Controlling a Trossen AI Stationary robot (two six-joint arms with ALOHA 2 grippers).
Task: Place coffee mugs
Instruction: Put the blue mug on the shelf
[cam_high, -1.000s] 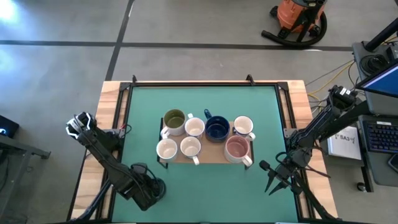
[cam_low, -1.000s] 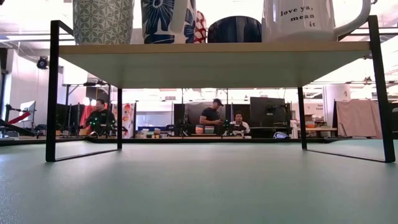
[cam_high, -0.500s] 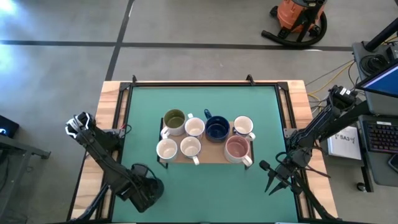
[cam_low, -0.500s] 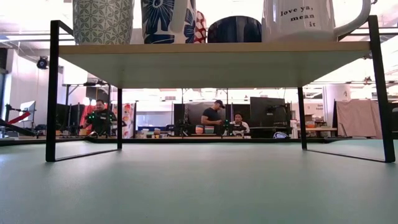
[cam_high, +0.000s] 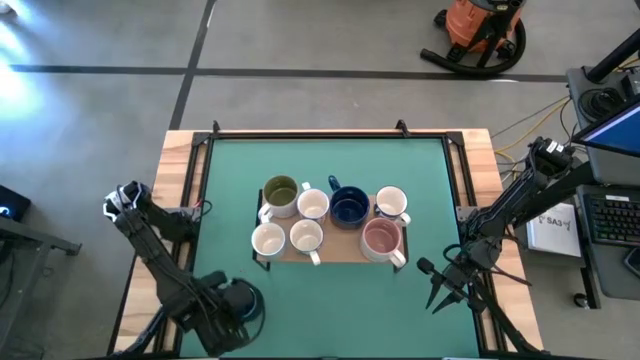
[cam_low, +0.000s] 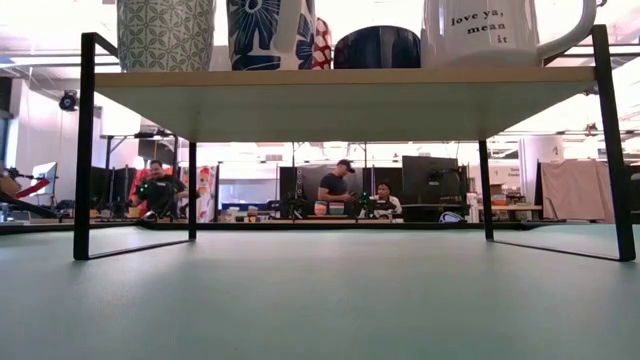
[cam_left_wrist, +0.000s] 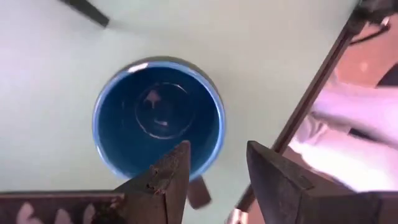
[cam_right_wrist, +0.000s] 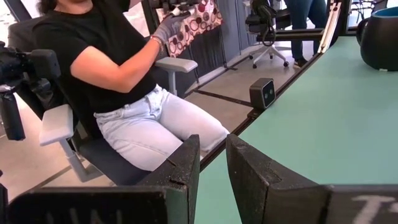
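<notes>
A black-framed rack (cam_high: 331, 255) stands at the table's middle with several mugs on its shelf: an olive-green-inside one (cam_high: 281, 193), a dark navy one (cam_high: 348, 207), a pinkish one (cam_high: 381, 239) and white ones. The low view shows the shelf (cam_low: 340, 88) from below. A second dark navy mug with a blue inside (cam_left_wrist: 158, 118) stands upright on the table near its front left. My left gripper (cam_high: 228, 312) hangs over it, open (cam_left_wrist: 217, 149), fingers pointing down, with the mug's handle (cam_left_wrist: 198, 191) below the gap. My right gripper (cam_high: 440, 297) waits open near the table's right front. My left gripper hangs over the handle side of the navy mug, and one finger (cam_left_wrist: 171, 174) shows in front of the rim (cam_left_wrist: 198, 163). I cannot tell whether it touches the mug. The mug stands on the table.
A person (cam_right_wrist: 124, 81) sits close to the table's edge, seen in the right wrist view. Other people (cam_low: 340, 190) sit in the room far behind the table. Bare green tabletop (cam_high: 330, 300) lies in front of the rack.
My left gripper has moved a little toward the table's near left corner and has opened wider. The mugs on the rack and my right arm have kept still.
</notes>
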